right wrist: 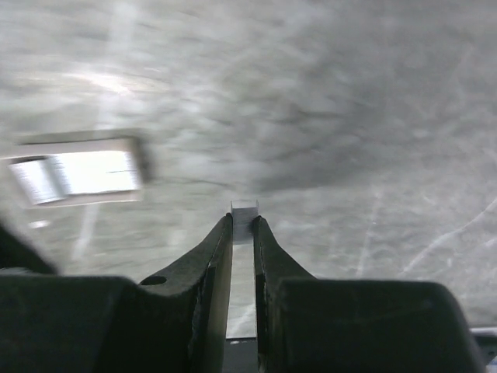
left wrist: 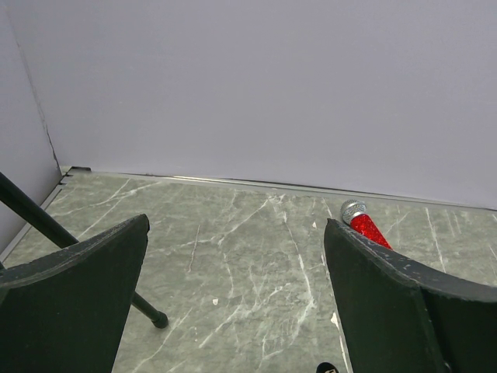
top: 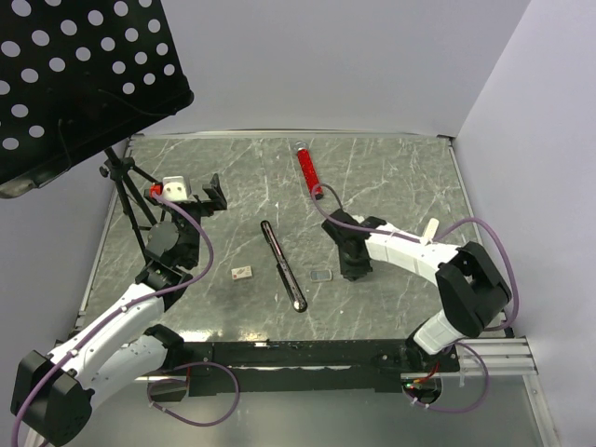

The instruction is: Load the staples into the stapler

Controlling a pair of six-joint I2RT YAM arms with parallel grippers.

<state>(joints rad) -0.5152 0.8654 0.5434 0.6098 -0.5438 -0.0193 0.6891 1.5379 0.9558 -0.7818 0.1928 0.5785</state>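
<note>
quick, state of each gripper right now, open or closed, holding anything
left gripper: open, fingers wide apart, holding nothing
right gripper: closed on the staples, pinched at the fingertips

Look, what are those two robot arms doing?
The right gripper is nearly shut, pinching a tiny silver-grey piece at its tips, which looks like the staples. It hangs just right of the long black stapler, which lies untouched on the table, so nothing is loaded yet. The left gripper is wide open, holding nothing, off to the left. A small pale rectangle lies between the stapler and the right gripper.
</note>
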